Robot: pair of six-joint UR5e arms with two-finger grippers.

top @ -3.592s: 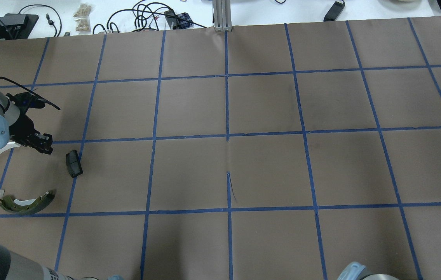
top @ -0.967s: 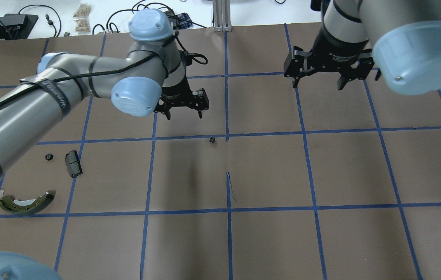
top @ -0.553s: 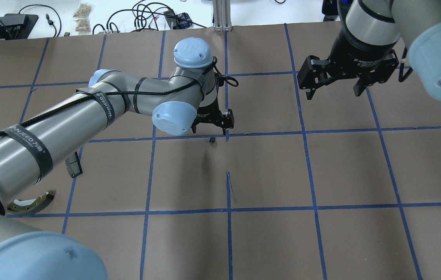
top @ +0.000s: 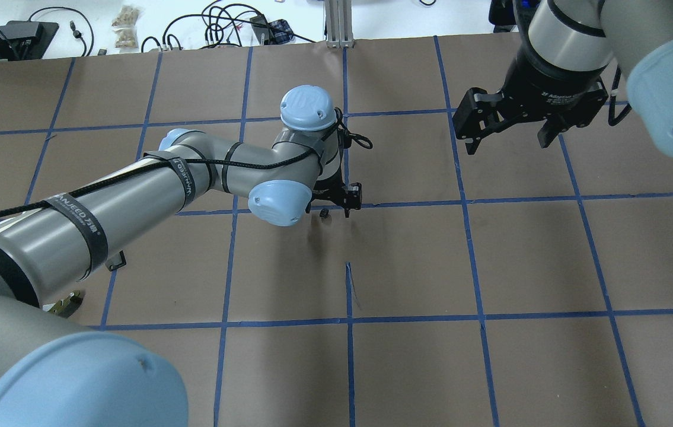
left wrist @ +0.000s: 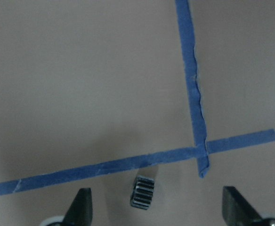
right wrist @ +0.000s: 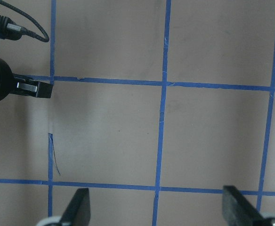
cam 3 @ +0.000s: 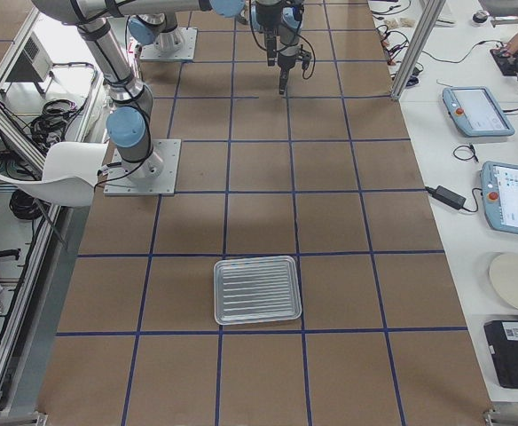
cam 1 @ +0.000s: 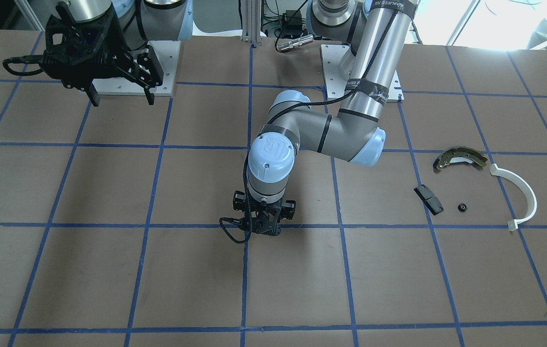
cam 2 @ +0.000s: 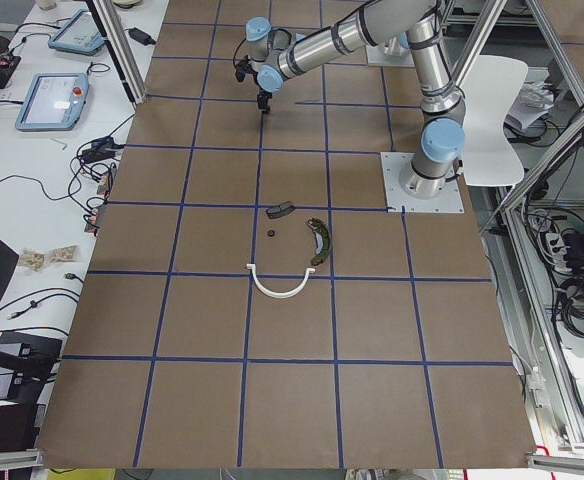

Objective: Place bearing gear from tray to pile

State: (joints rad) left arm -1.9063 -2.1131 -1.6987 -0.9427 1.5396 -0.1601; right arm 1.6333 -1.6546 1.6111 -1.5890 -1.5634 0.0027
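A small black ribbed bearing gear [left wrist: 142, 192] lies on the brown paper beside a blue tape crossing, also seen in the overhead view [top: 324, 214]. My left gripper [left wrist: 158, 209] is open and low over it, fingers either side, not touching; it also shows in the overhead view [top: 330, 211] and the front view [cam 1: 263, 225]. The pile holds an olive brake shoe [cam 1: 460, 158], a white arc [cam 1: 519, 193], a black block [cam 1: 429, 199] and a small black gear [cam 1: 462, 207]. The tray [cam 3: 257, 290] lies bare. My right gripper [top: 508, 142] is open and empty, raised.
The table is brown paper with a blue tape grid [top: 348, 261]. My left arm [top: 134, 190] stretches across the table and hides most of the pile in the overhead view. Cables and tablets lie on the white bench [cam 2: 62, 100] beyond the table edge.
My left gripper left the pile, where a small black gear now lies, crossed to the centre and came down around the gear there. My right arm came in and now barely moves.
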